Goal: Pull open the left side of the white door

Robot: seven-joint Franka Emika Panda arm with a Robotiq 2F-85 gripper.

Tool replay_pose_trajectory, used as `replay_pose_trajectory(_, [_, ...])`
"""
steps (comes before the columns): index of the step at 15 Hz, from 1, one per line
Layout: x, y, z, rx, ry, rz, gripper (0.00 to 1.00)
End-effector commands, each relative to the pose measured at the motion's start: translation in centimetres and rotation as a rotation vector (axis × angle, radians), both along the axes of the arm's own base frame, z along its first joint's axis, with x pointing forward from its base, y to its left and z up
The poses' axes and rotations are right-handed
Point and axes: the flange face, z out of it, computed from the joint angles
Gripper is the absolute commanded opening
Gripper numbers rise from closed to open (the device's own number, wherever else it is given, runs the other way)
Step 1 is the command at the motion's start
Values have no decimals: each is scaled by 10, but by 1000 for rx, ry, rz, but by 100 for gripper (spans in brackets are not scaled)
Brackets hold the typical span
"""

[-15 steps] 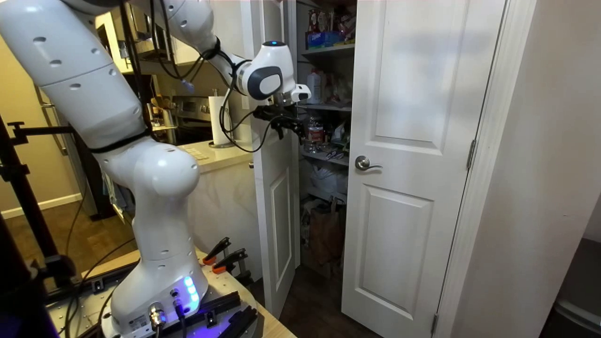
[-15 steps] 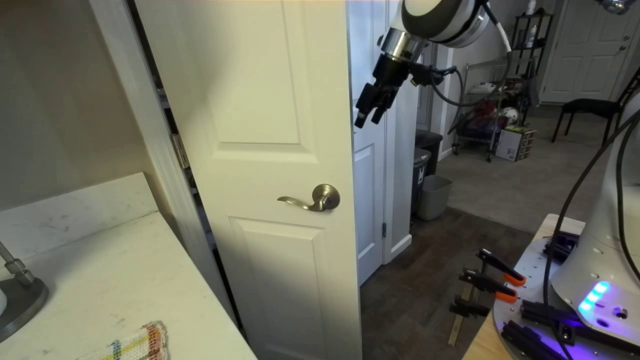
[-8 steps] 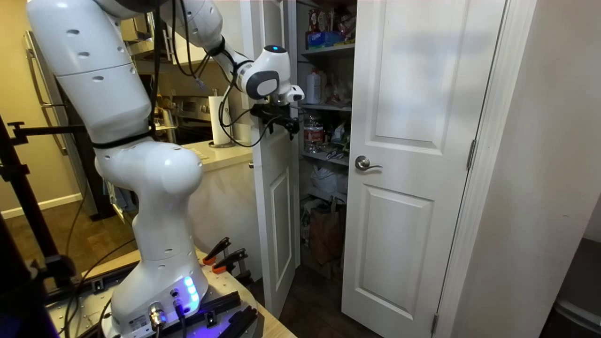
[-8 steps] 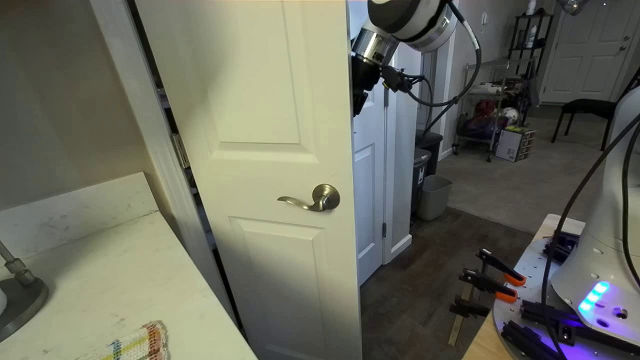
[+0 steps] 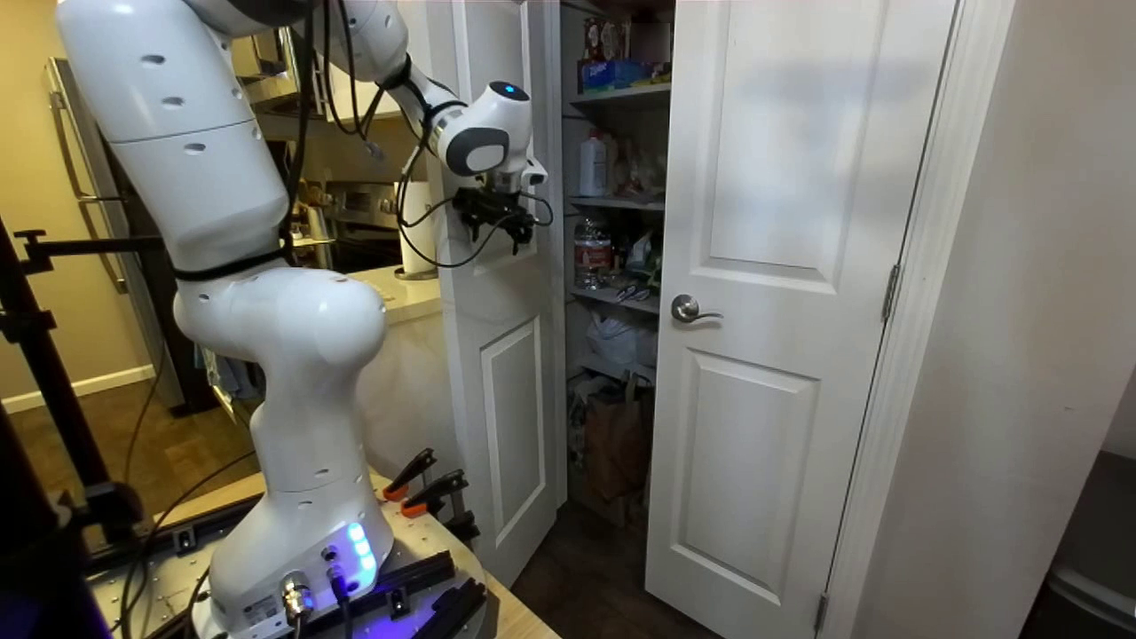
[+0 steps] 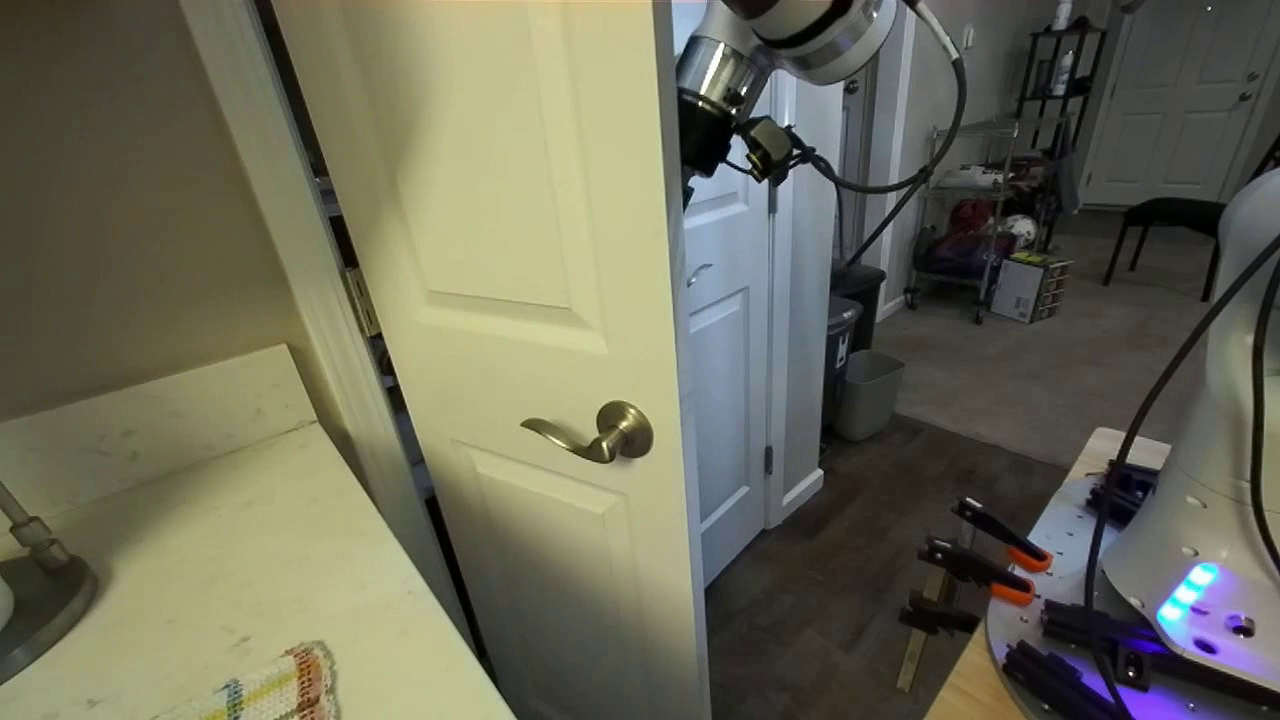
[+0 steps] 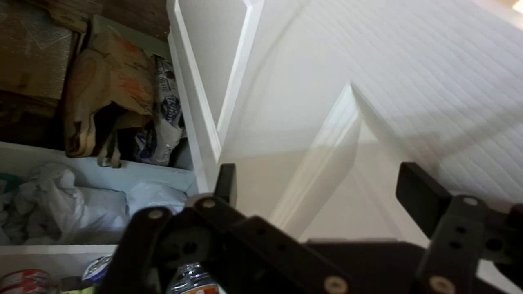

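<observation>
Right up front, the white base is carried on the table, its blue lights glowing, and along one table edge black-and-orange clamps are fastened; in an exterior view that same edge is seen running back to a corner. Out beyond the edge the arm is stretched, and there its gripper is held before the inner face of the left side of the white door. In the wrist view the fingers are spread well apart, the panelled face framed in the gap between them; whether it is being touched cannot be told. The leaf itself is swung outward, apart from the table edge, and a lever handle is shown on its outer face. Past that edge, over toward the corner, the right leaf is seen, fitted with a similar handle. Deepest of all, between the two leaves, shelves are revealed, where a clear bottle with a red label is stood, a white bottle one shelf up; down below, a brown paper bag is tucked in.
</observation>
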Motion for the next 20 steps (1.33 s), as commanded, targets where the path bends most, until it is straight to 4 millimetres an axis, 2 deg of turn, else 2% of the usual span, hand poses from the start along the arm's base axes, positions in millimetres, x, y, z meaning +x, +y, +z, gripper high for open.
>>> replay_pose_trajectory(1, [0, 11, 0, 34, 20, 88, 100])
replay_pose_trajectory(5, [-1, 14, -3, 46, 36, 123, 100])
replay_pose_trajectory(9, [0, 18, -2, 127, 40, 189, 100])
replay_pose_trajectory(13, [6, 11, -6, 183, 61, 213, 100])
replay_pose_trajectory(17, [16, -12, -10, 188, 83, 170, 100])
replay_pose_trajectory(20, [29, -54, -18, 96, 84, 68, 100])
